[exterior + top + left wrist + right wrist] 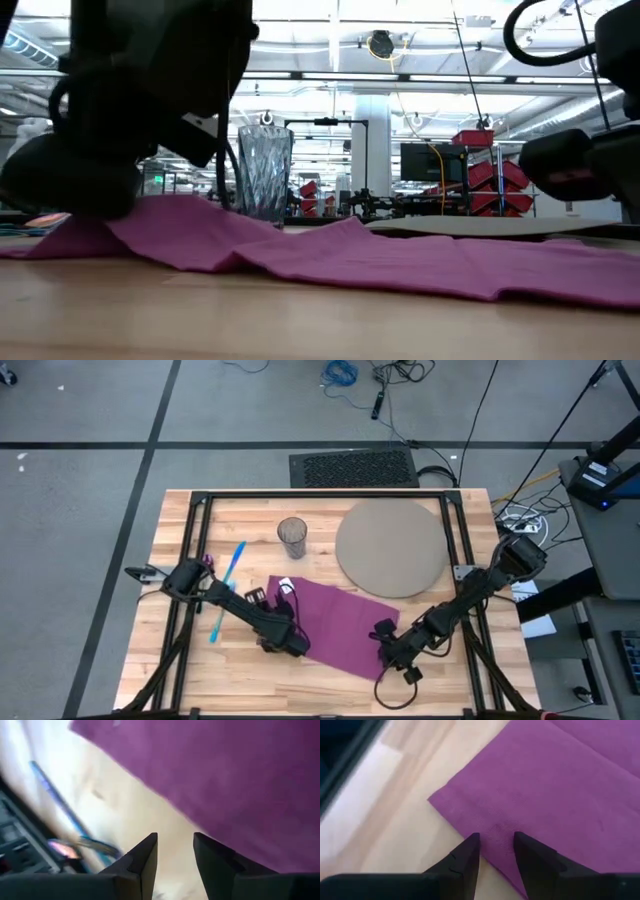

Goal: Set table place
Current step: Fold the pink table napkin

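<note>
Napkin (340,628): your purple cloth lies rumpled across the near middle of the table, nearest the low camera, one corner pointing toward the near edge.
Table (440,670): light-wood planks on a black frame; you have every item resting on it.
Mat (390,547): round, grey-tan, far right, just beyond the napkin.
Glass (292,538): clear, upright, left of the mat.
Cutlery (228,588): blue piece lying at the left side; a pink bit shows near its far end.
Left gripper (175,851): at the napkin's left edge, fingers parted a little, nothing between them.
Right gripper (496,851): low over the napkin's near right corner, fingers slightly apart astride the cloth, not pinching it.
</note>
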